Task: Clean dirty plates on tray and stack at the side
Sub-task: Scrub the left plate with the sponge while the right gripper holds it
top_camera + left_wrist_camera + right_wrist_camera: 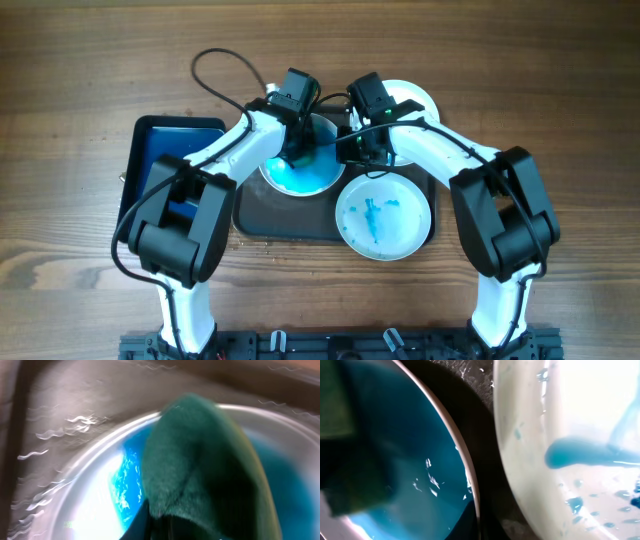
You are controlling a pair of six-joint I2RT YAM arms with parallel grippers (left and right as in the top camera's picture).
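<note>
Two smeared plates [383, 218] sit on the tray [265, 215]; left fingers [297, 143] clamp a green sponge [200, 460]; right fingers [363, 148] unclear.

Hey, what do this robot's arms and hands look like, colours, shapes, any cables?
The left arm and right arm match: white rounded links joined by bulky black joint housings. The left hand and right hand are black, each with a boxy black camera block at the wrist. A thin black cable loops out behind the left wrist.
</note>
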